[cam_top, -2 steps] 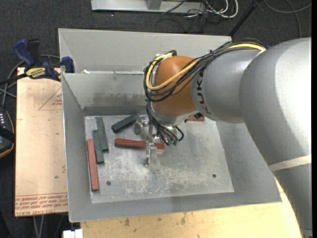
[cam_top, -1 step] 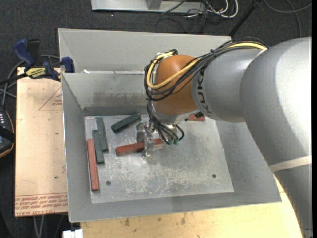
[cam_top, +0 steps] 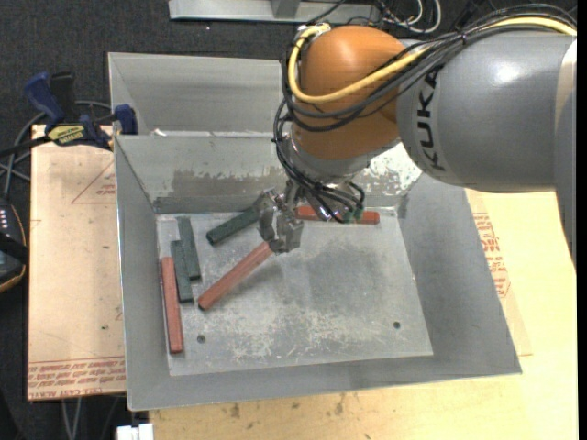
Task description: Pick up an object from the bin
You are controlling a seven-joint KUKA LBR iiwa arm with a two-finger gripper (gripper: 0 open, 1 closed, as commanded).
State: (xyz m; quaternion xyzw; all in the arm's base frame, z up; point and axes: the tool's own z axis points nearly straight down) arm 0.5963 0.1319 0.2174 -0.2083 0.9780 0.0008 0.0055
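Tool is low in the bin, over the upper middle of the floor, under the orange wrist cover. Released or clenched: cannot tell from this angle.

Nearest thing is the red-brown bar. Its upper-right end lies right at the tool tip, and its long axis runs diagonally down and to the left from there. The bulk of the bar is therefore down-left of the tool. Judgement: a grasp must close across that diagonal, not along it, and it would take the bar near its end rather than its middle.

The dark green bar lies just left of the tool, tilted much the same way and apart from the red-brown one. A short red piece lies just right of the tool, partly behind cables.

Room: bare floor to the right and towards the front. The pair of green bars and the long red bar lie by the left wall, well apart from the tool.
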